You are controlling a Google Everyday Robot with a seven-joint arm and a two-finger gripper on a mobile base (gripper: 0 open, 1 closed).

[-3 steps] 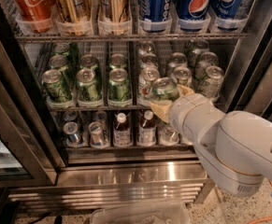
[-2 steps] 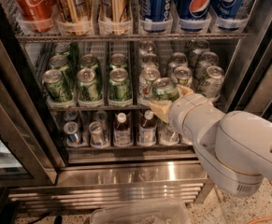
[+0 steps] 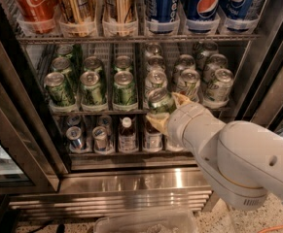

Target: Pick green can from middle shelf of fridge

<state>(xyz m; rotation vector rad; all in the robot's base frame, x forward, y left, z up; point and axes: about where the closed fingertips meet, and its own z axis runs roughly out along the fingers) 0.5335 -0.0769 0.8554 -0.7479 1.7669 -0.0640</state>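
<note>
The green can (image 3: 159, 100) is tilted at the front edge of the middle shelf (image 3: 82, 112), in the fourth lane from the left, with its silver top facing the camera. The tool (image 3: 168, 110) is closed narrowly around it: one pale yellowish finger (image 3: 155, 123) lies against the can's lower left side and the other shows at its upper right, so the can sits between them. Behind the held can, more cans line the same lane. To its left are three lanes of other green cans (image 3: 92, 87), and to its right are lanes of white cans (image 3: 219, 84). The robot's cream-coloured arm (image 3: 243, 164) reaches in from the lower right. On the rack above stand a red can (image 3: 31, 4), gold cans (image 3: 78, 4) and blue cans (image 3: 206, 4). The rack below holds small bottles (image 3: 126, 135). The ribbed steel base of the fridge (image 3: 131, 181) runs underneath.
</note>
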